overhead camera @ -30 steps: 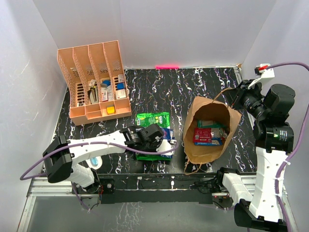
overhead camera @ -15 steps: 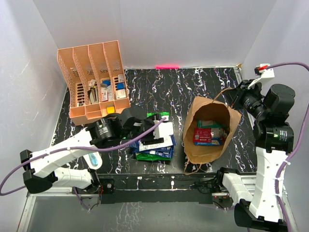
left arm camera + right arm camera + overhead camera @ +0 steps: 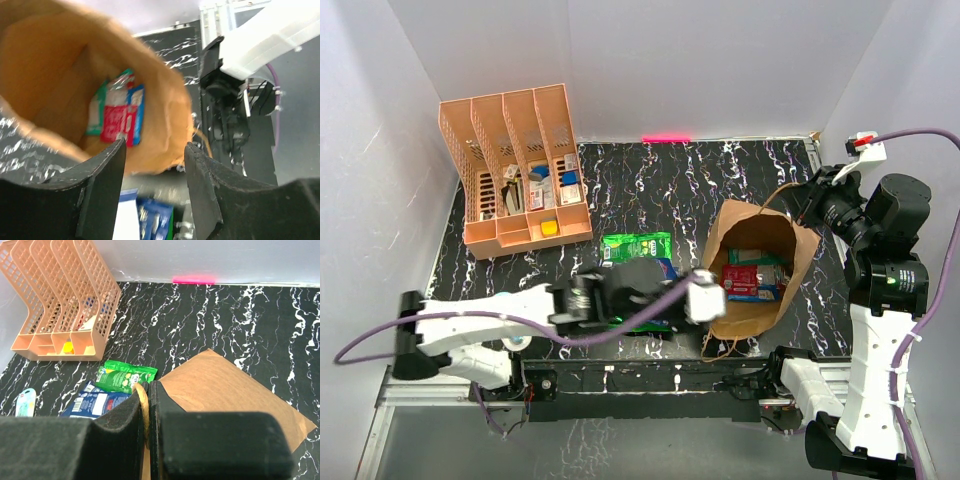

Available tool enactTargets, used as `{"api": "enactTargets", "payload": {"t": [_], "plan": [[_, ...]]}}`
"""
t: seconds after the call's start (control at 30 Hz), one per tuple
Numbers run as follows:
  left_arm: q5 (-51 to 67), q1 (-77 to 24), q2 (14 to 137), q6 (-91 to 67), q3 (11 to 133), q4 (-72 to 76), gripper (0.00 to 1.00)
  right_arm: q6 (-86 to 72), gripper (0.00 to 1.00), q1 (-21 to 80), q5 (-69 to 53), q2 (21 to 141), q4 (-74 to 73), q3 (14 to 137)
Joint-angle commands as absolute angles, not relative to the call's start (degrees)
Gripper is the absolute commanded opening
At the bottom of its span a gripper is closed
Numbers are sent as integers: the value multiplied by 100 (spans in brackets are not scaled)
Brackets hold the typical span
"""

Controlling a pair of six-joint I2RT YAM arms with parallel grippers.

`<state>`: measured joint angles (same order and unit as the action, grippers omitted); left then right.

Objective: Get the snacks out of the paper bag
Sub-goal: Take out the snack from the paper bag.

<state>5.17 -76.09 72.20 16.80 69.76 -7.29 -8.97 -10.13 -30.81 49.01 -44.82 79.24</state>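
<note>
Red-white packet (image 3: 117, 125) inside paper bag (image 3: 50, 75), label print apparently illegible

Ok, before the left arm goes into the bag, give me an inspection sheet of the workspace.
Surface: black marbled table, some bare areas.
Job's things: paper bag with its mouth open; red, green and blue packets inside; green packet and blue packet out on the table.
Clutter: orange organiser far left; oval gadget near left.
Grippers: left gripper open at the bag's mouth, holding nothing; right gripper shut on the bag's handle.
Cables: left purple cable and right purple cable, neither lying over the bag.
Surroundings: white walls; pink mark at far edge.
</note>
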Motion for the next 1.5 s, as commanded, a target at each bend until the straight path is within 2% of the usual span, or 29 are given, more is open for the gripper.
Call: {"api": "enactTargets", "payload": {"t": [0.0,0.07,0.13,0.23,0.33,0.43,0.53,0.8,0.97,1.13,1.33,1.47], "plan": [[-499,-8232,8471,2299,7321,333,47,-926,8,-984,-3343,4833,-4017,8059],[-736,-8288,8926,2519,7436,607,44,-955,8,-991,-3334,4850,-4032,8104],[-854,-8301,9282,2690,7457,946,34,-971,8,-987,-3349,4867,-4045,8172],[-996,-8292,9847,2873,7687,1101,25,-993,8,-987,-3354,4890,-4056,8259],[-1152,-8253,10299,2855,7944,1213,23,-998,8,-984,-3354,4908,-4078,8296],[-1394,-8183,10759,2677,8352,1002,17,-1006,8,-984,-3368,4909,-4065,8268],[-1464,-8123,10849,2445,8247,1274,15,-1028,8,-989,-3358,4916,-4068,8260],[-604,-7716,10599,1355,7922,1606,13,-1020,8,-985,-3320,4896,-4082,8229],[-361,-7261,10668,587,7907,1609,13,-1003,8,-985,-3289,4887,-4086,8252],[-53,-7146,11256,635,8580,783,19,-991,8,-984,-3278,4887,-4104,8264],[-528,-7124,11698,414,9009,414,27,-980,8,-985,-3271,4895,-4115,8275],[-721,-7127,12018,59,9286,310,44,-1017,8,-988,-3317,4917,-4096,8260]]}}
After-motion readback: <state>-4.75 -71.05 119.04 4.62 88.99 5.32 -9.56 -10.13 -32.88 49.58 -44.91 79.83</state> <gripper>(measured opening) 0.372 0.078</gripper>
